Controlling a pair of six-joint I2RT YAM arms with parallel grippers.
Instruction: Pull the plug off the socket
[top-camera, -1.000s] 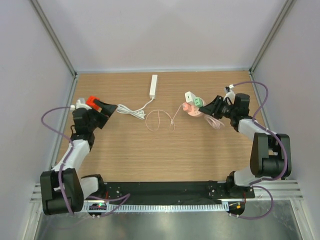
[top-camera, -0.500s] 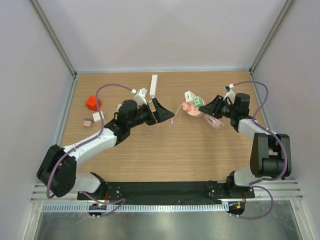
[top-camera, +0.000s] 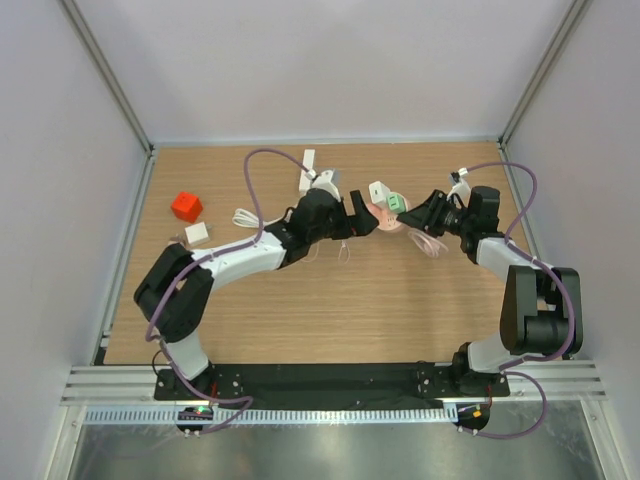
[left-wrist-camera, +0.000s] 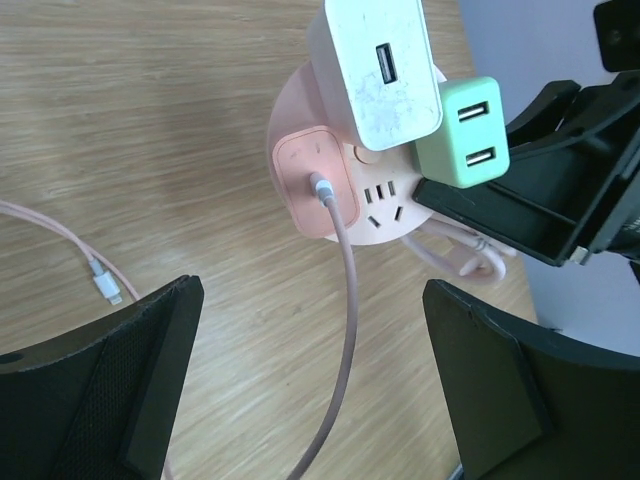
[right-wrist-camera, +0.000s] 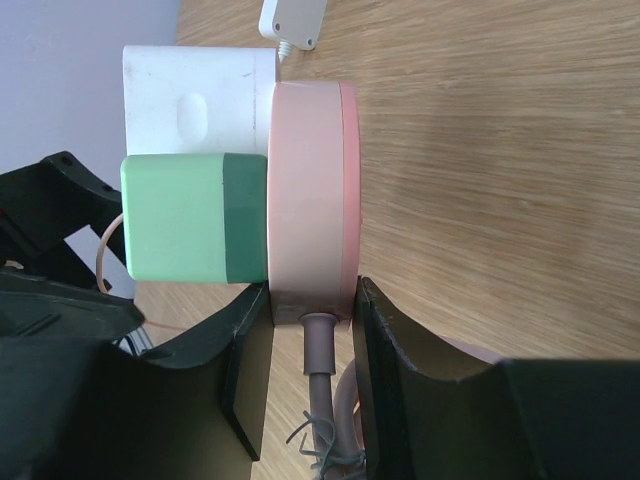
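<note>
A round pink socket (top-camera: 384, 217) is held up above the table; it also shows in the left wrist view (left-wrist-camera: 300, 120) and the right wrist view (right-wrist-camera: 310, 200). It carries a white plug (left-wrist-camera: 380, 70), a green plug (left-wrist-camera: 462, 130) and a pink plug (left-wrist-camera: 318, 180) with a pink cable (left-wrist-camera: 345, 300). My right gripper (top-camera: 424, 213) is shut on the socket's edge, fingers (right-wrist-camera: 400, 350) on both sides. My left gripper (top-camera: 362, 224) is open just left of the socket, the pink cable between its fingers (left-wrist-camera: 130, 380).
A white power strip (top-camera: 307, 172) lies at the back. A red block (top-camera: 185, 206) and a small white block (top-camera: 197, 233) sit at the left. A white cable coil (top-camera: 245, 217) and loops of thin pink cable (top-camera: 345, 250) lie under my left arm.
My left arm has swung right from the red block across the table to the socket, its gripper open. The red block stays behind at the left. The right arm has not moved.
</note>
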